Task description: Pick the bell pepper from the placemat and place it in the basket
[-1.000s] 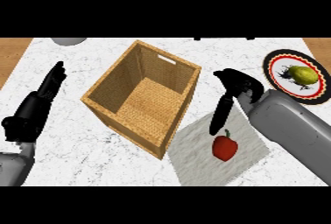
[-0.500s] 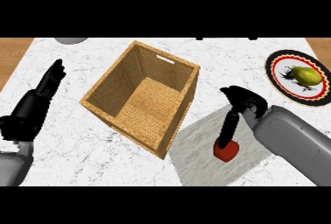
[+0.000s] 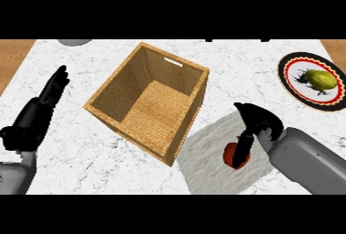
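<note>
I am at the grasping step: my right hand curls down over the red bell pepper on the grey placemat, fingers closing round it. Next I judge it needs lifting left into the wicker basket. My left hand rests spread.

A red bell pepper lies on a pale grey cloth placemat; the tan woven wicker basket stands on the white marbled counter.
</note>
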You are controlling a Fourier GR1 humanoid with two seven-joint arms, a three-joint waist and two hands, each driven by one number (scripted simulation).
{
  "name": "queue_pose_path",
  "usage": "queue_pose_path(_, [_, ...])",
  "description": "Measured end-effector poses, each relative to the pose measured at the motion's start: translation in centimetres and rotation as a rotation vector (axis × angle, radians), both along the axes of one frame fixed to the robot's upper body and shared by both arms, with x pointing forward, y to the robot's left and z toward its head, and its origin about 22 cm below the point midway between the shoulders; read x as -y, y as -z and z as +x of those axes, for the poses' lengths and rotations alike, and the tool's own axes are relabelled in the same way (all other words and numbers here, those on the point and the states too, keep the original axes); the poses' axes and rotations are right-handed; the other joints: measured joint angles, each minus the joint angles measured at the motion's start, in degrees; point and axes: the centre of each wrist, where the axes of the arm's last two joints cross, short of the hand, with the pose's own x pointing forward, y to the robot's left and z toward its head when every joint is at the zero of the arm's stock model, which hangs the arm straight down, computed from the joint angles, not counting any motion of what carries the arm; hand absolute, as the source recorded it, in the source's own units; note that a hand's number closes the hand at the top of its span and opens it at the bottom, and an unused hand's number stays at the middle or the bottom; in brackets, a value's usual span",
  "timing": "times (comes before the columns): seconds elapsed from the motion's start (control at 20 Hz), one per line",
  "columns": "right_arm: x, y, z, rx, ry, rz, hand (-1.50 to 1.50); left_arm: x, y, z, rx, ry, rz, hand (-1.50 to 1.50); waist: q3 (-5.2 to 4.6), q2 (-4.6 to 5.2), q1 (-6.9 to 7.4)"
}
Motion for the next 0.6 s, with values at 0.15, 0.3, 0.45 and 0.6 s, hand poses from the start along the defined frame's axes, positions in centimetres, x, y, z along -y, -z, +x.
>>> queue_pose_path(0.15, [-0.5, 0.7, -1.0, 0.009, -0.008, -0.006, -1.5, 0.2, 0.3, -0.2, -0.001, -0.003, 0.002, 0.0, 0.0, -0.01, -0.01])
queue_pose_path(0.3, [-0.8, 0.9, -1.0, 0.024, 0.003, 0.0, -1.5, -0.2, -0.1, 0.4, -0.003, 0.0, 0.004, 0.0, 0.0, 0.05, 0.03])
queue_pose_path(0.45, [-1.1, 1.5, -1.0, 0.028, 0.016, 0.008, -1.5, -0.2, -0.2, 0.5, -0.001, -0.001, 0.005, 0.0, 0.0, 0.09, 0.15])
queue_pose_path(0.6, [-1.0, 2.5, -1.2, 0.023, 0.027, 0.007, -1.5, 0.3, 0.3, 0.7, -0.003, -0.003, 0.008, 0.0, 0.01, 0.12, 0.11])
